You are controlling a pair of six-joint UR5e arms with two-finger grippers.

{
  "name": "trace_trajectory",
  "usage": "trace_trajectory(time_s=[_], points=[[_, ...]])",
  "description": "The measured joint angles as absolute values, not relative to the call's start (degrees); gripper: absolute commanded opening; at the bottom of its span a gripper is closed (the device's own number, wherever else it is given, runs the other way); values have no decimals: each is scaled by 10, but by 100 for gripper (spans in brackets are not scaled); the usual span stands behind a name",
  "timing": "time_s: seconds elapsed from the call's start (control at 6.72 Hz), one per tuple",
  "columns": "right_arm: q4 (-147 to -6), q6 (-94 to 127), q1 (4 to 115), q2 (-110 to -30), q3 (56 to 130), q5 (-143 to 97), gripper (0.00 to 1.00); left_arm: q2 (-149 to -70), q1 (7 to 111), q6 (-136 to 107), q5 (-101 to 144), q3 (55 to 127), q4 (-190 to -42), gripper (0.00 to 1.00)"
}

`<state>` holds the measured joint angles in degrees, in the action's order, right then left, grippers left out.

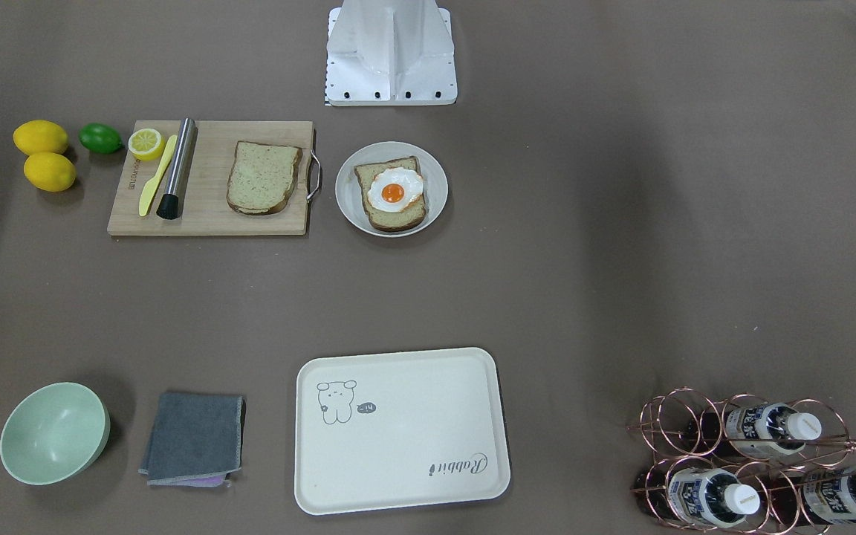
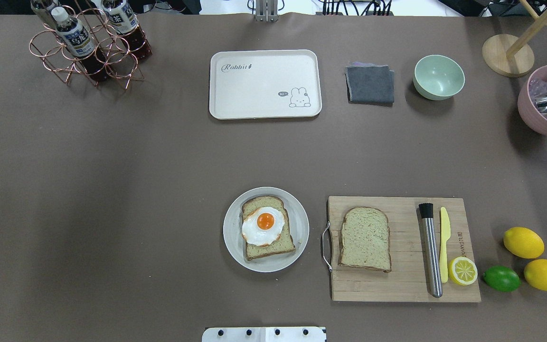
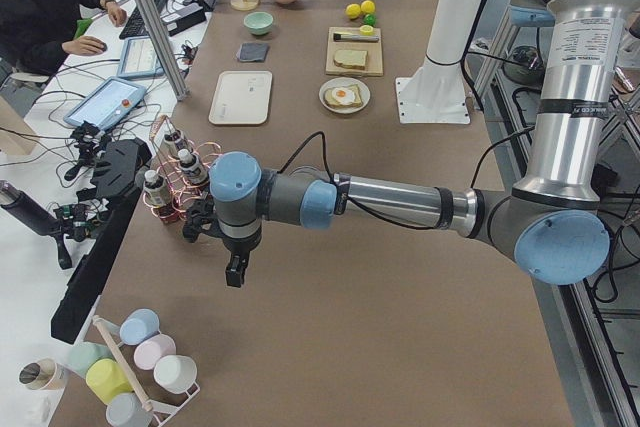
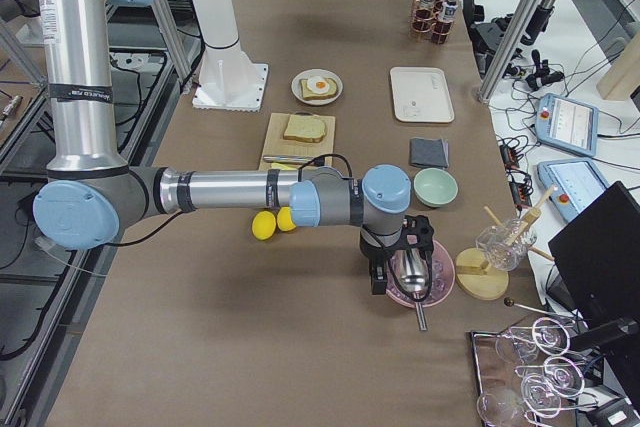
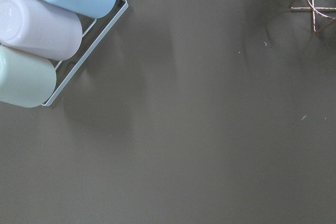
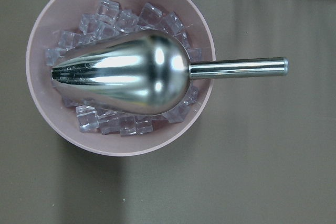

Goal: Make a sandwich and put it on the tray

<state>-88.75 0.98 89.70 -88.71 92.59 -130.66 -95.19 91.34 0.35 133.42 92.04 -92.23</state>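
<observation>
One bread slice with a fried egg (image 2: 265, 227) on top lies on a round pale grey plate (image 2: 232, 237) at the near middle; it also shows in the front-facing view (image 1: 393, 195). A second bread slice (image 2: 365, 238) lies bare on the wooden cutting board (image 2: 397, 285). The cream-white tray (image 2: 254, 90) with "Rabbit" script is empty at the far middle. My left gripper (image 3: 236, 273) hangs over bare table far to the left, near the bottle rack. My right gripper (image 4: 378, 282) hangs over a pink ice bowl far to the right. I cannot tell whether either is open.
The board also holds a steel muddler (image 2: 430, 249), a yellow knife (image 2: 444, 247) and a lemon half (image 2: 462, 270). Two lemons (image 2: 523, 242) and a lime (image 2: 501, 278) lie to its right. A grey cloth (image 2: 370, 84), green bowl (image 2: 438, 77), bottle rack (image 2: 88, 45) and pink ice bowl with scoop (image 6: 121, 72) stand at the far side.
</observation>
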Motion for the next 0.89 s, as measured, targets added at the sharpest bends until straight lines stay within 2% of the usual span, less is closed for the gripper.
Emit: trace_trajectory(time_s=[0.89], points=[[-887,15,897,-885,926,-1305,100,-951,913,4,1345,919,-920,98]])
